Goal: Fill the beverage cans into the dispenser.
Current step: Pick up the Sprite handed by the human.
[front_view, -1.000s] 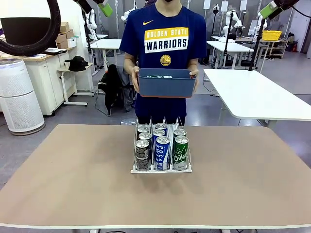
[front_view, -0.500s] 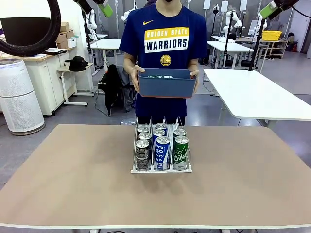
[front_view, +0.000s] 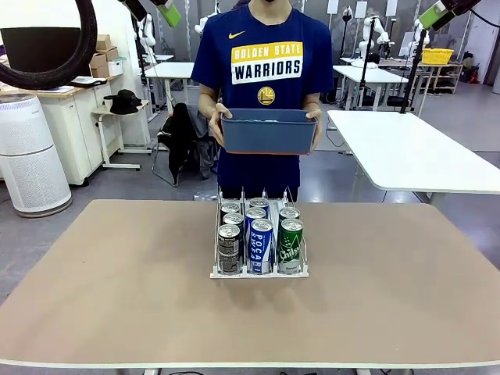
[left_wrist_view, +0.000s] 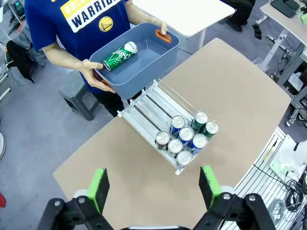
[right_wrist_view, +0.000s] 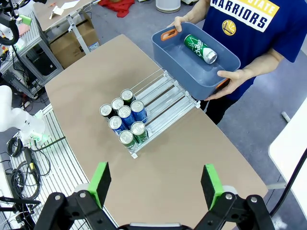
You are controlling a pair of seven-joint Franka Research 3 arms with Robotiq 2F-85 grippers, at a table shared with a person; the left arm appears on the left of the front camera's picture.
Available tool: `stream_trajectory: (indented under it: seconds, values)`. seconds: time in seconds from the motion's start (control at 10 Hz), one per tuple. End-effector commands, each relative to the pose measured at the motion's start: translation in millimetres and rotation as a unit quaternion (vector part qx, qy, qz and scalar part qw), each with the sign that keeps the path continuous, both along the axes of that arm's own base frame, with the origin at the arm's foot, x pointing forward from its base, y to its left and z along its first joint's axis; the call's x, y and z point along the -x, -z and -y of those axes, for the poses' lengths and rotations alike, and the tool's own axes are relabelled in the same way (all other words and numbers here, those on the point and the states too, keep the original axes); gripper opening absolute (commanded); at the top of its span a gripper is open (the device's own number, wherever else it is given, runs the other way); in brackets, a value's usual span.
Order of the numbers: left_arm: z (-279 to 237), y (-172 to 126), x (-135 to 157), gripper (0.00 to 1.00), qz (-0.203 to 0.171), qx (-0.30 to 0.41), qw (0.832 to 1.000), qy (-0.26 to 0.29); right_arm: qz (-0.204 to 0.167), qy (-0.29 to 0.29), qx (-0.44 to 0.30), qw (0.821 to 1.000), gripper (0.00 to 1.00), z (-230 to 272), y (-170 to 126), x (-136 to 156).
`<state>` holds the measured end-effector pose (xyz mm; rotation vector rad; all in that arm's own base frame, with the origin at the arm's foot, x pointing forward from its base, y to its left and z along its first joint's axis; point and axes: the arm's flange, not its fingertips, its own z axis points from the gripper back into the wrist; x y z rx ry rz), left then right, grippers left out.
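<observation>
Laboratory floor: a brown counter [front_view: 117, 297] stands on grey flooring [front_view: 117, 183] among white worktables [front_view: 414, 152]. A white air purifier [front_view: 27, 156], cardboard boxes [front_view: 105, 55] atop a cabinet [front_view: 66, 129], a yellow crate [front_view: 437, 56] on a far table and loose cables [right_wrist_view: 21, 184] beside a wire grating [right_wrist_view: 62, 163] mark an equipment-testing space.

Table [front_view: 117, 297] open left, right and front of dispenser [front_view: 258, 274]. Cans [front_view: 260, 244] block lane fronts; person's bin [front_view: 268, 134] held beyond far edge.

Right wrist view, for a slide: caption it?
Person holds a blue bin with one green can behind the dispenser, which holds eight cans.
</observation>
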<state>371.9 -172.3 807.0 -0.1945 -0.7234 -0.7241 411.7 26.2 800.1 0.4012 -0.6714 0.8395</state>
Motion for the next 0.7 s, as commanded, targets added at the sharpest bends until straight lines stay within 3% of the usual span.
stream_trajectory:
  seconds: [0.0,0.6]
  values:
    - [-2.2,0.5,0.1,1.0,0.001,-0.004,1.0,0.002,0.001,-0.001,0.0,1.0,1.0,-0.5,-0.3,0.7]
    - [-2.2,0.5,0.1,1.0,0.001,-0.004,1.0,0.002,0.001,-0.001,0.0,1.0,1.0,-0.5,-0.3,0.7]
